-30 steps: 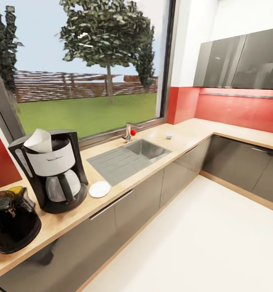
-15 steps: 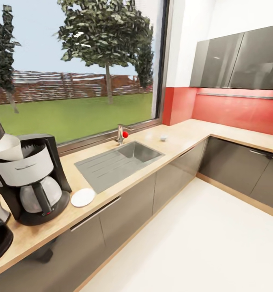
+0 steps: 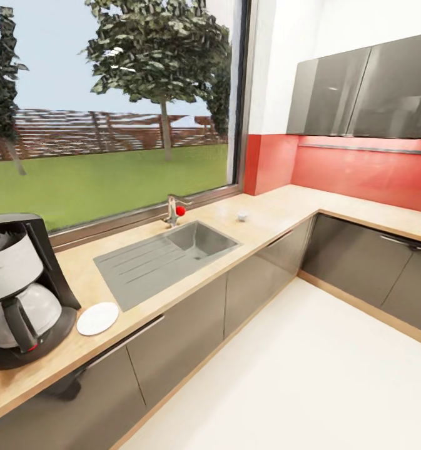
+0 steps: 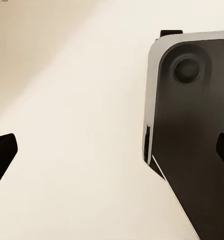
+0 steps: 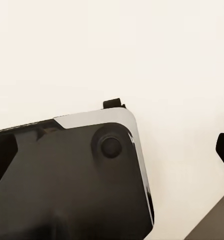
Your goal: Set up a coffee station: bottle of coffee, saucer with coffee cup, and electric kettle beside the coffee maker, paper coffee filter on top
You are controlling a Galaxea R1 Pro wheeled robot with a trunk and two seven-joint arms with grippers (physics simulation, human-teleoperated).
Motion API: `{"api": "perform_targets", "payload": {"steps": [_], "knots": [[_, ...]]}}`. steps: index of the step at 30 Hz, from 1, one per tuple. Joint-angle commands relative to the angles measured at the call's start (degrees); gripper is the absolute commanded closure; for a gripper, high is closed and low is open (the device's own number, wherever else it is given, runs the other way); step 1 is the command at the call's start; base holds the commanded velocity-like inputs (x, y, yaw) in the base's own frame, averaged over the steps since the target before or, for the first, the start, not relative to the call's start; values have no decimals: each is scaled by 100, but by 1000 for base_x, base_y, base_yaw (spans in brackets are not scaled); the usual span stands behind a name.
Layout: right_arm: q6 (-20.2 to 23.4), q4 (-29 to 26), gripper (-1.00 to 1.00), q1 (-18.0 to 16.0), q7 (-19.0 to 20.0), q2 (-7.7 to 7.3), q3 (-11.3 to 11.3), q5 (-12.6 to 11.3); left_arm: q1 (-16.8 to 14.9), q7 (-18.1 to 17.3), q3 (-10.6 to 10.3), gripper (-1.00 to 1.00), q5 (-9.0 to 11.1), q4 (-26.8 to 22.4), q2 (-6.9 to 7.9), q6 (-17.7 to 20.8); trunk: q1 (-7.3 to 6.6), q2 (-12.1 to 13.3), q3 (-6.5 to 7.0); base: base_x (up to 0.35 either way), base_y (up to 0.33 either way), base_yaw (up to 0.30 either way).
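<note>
Wooden countertop (image 3: 266, 215), coffee maker (image 3: 19, 287), saucer (image 3: 97, 318), no legible writing

Left hand (image 4: 112, 150) and right hand (image 5: 112, 155), fingers apart, empty.

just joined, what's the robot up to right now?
Nothing is being handled. The head view looks along the kitchen countertop: the coffee maker stands at its left end with the white saucer beside it, no cup on it, and the sink further along. A small pale item sits past the sink, too small to identify. Both wrist views look down at the pale floor and the robot's dark base; both grippers are open and empty.
</note>
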Motion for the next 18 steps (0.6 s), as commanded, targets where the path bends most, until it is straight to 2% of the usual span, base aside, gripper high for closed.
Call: {"api": "perform_targets", "payload": {"steps": [1,18], "knots": [[-20,6,-100,-5,22,-2,-50,38,-4,20,-39,-100,40,1,1,-13,5,-10,-11,185,-246,0],[-20,6,-100,-5,11,-2,-58,38,-4,21,-39,-100,40,1,1,-6,5,-10,-11,189,-244,0]]}}
